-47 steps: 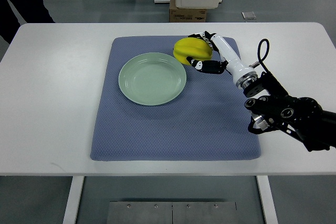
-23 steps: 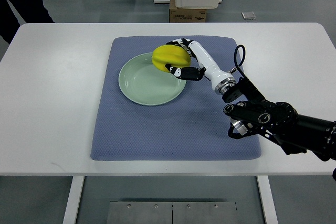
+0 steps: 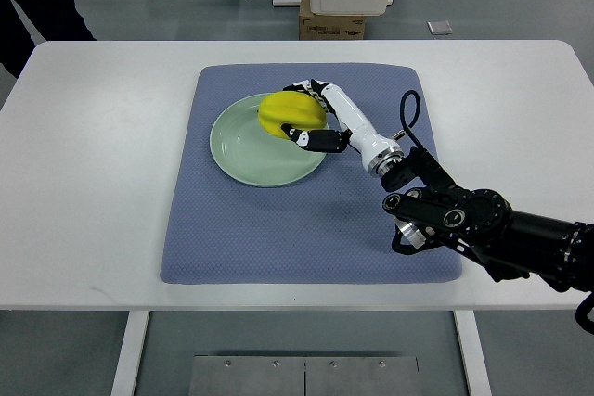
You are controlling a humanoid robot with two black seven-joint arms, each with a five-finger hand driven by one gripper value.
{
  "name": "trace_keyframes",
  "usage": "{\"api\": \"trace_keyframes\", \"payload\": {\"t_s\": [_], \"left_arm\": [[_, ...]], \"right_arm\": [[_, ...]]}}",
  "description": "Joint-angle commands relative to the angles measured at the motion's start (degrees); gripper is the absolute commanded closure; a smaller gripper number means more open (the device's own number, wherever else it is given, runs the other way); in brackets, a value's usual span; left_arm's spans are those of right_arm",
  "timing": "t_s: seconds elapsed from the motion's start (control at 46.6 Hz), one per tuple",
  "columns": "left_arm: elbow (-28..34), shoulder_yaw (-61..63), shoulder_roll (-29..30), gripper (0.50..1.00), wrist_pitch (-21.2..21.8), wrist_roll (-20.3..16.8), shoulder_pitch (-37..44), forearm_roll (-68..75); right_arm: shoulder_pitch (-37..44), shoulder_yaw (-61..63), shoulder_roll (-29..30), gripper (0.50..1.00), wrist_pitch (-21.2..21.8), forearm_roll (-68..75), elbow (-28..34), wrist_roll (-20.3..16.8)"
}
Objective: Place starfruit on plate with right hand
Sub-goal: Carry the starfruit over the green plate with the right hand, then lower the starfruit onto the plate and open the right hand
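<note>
We have the starfruit (image 3: 290, 112) wrapped in our right robot hand (image 3: 308, 118), fingers curled around it from the 3 o'clock side — it hangs over the plate (image 3: 243, 157), toward the plate's 1 o'clock rim. Whether it already touches the plate we cannot tell. The plate sits on a blue mat (image 3: 278, 229) spread across the white surface (image 3: 93, 183).

We judge the fruit to be light but waxy and ridged, so it could slip or roll once we let go, and its skin will bruise under a hard squeeze. The broad middle, where the fingers can settle between the ridges, looks like the best place to hold it, and that is about where we have it.

Compared with half a second ago, the fruit has shifted a little further toward 9 o'clock, more fully over the plate; a second ago it was off the plate altogether, beyond its 2 o'clock edge. Our arm has swung in with it — the dark forearm now lies lower across the mat. The left arm does not show.
</note>
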Motion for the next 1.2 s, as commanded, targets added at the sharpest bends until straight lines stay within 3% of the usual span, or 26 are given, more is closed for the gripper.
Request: {"api": "trace_keyframes", "payload": {"t_s": [0.0, 0.386, 0.515, 0.987, 1.073, 1.18], "left_arm": [[0.00, 0.08, 0.00, 0.500, 0.00, 0.00, 0.00, 0.00], [0.00, 0.08, 0.00, 0.500, 0.00, 0.00, 0.00, 0.00], [0.00, -0.01, 0.00, 0.500, 0.00, 0.00, 0.00, 0.00], [0.00, -0.01, 0.00, 0.500, 0.00, 0.00, 0.00, 0.00], [0.00, -0.01, 0.00, 0.500, 0.00, 0.00, 0.09, 0.00], [0.00, -0.01, 0.00, 0.500, 0.00, 0.00, 0.00, 0.00]], "right_arm": [[0.00, -0.11, 0.00, 1.000, 0.01, 0.04, 0.01, 0.01], [-1.32, 0.15, 0.00, 1.000, -0.08, 0.04, 0.01, 0.09], [-1.32, 0.33, 0.00, 0.944, -0.17, 0.04, 0.01, 0.09], [-1.67, 0.51, 0.00, 0.812, -0.34, 0.04, 0.10, 0.62], [-1.67, 1.03, 0.00, 0.743, -0.34, 0.04, 0.28, 0.71], [-1.94, 2.26, 0.00, 0.714, -0.34, 0.04, 0.45, 0.88]]}}
